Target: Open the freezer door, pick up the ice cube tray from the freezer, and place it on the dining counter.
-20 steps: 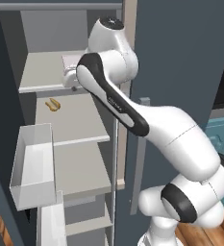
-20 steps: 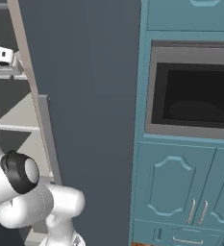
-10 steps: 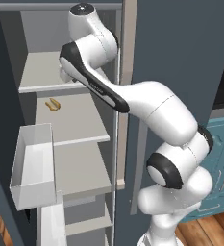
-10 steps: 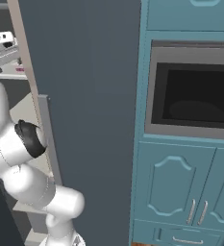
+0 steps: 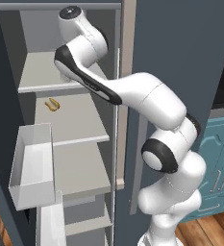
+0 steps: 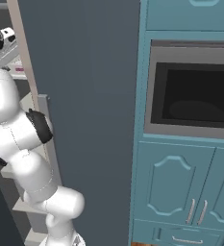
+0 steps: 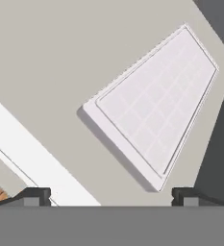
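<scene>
Hand view looks down on the ice cube tray — thin, flat, pale grey-white, a raised rim around a faint grid of shallow square cells. It lies flat on a light grey shelf inside the freezer, one long side close to the dark wall at the right of that view. No pink side visible from this angle. My claw hangs above it, apart from it; the two dark tips sit far apart at the bottom corners of the view, spread wide with nothing between them.

Left base view: the arm reaches up and in over the top shelf, wrist bent back above it; the tray itself is hidden behind the arm there. On the shelf below lies a small yellow-brown object, too small for me to name. A deep translucent white bin juts out lower down, at the left.

Right base view: plain dark-grey door beside teal cabinets with a built-in black oven.
</scene>
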